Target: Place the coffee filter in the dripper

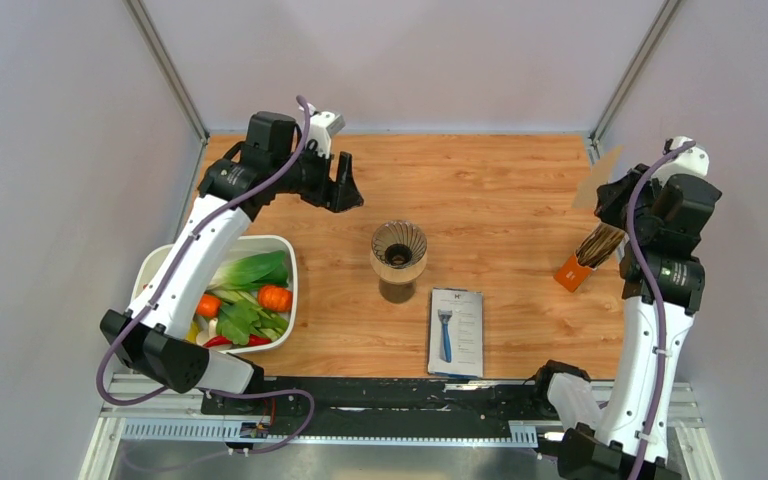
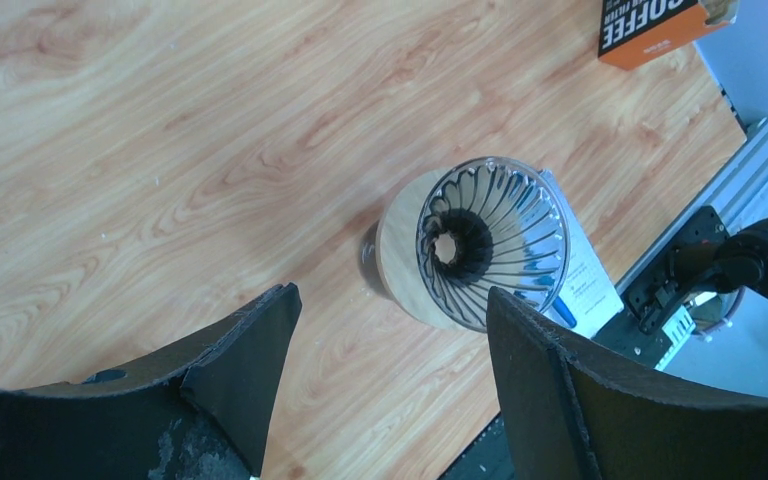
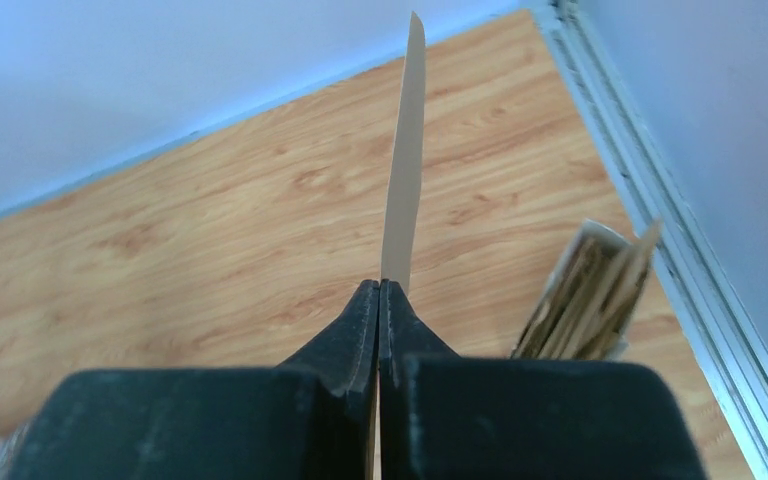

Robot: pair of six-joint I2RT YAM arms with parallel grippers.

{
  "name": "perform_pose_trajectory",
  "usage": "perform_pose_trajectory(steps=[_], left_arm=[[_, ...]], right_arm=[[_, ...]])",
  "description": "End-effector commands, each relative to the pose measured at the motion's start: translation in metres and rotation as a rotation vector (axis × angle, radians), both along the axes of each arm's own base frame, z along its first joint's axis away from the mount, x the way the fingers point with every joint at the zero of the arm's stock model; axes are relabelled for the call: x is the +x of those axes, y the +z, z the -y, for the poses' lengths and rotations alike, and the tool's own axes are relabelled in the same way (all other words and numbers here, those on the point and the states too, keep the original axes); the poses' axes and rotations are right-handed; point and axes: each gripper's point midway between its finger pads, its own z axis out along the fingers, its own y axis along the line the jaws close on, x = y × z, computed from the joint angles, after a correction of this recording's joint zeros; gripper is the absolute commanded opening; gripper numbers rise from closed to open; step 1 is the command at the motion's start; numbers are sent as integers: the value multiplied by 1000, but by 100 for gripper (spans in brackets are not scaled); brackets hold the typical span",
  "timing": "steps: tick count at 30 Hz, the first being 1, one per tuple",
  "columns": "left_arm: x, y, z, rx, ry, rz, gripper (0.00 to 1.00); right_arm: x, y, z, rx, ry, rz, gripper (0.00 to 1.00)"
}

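Bright, even, diffuse light fills all three views, probably from overhead. Shadows are soft. The wood carries only a mild sheen. Both wrist views turn dark and blurred along the bottom, and the left one bends at its edges.

Thin matt paper coffee filter (image 3: 405,150), glossy translucent dripper (image 2: 532,238).

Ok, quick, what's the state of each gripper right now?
Left gripper: open, holding nothing.
Right gripper: shut on the coffee filter.
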Motion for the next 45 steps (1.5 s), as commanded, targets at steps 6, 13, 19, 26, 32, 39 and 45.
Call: perform_pose_trajectory(steps=[6, 13, 19, 26, 32, 39, 45], left_arm=[[-16, 80, 12, -110, -173, 288, 79], [-55, 122, 40, -374, -365, 313, 79], [-76, 140, 53, -576, -444, 344, 79], [-82, 142, 76, -637, -475, 341, 79], [-98, 150, 101, -741, -521, 357, 79], [-99, 150, 124, -805, -543, 321, 79], [-103, 161, 128, -861, -568, 337, 79]], right_arm=[[-41, 78, -123, -124, 778, 318, 0], [-83, 100, -170, -55, 1171, 430, 0], [-106, 128, -186, -113, 1291, 537, 0], [-109, 140, -199, -79, 1292, 592, 0], [-109, 141, -209, -10, 1303, 608, 0], [-111, 148, -223, 52, 1330, 650, 0], [-111, 149, -224, 79, 1343, 653, 0]])
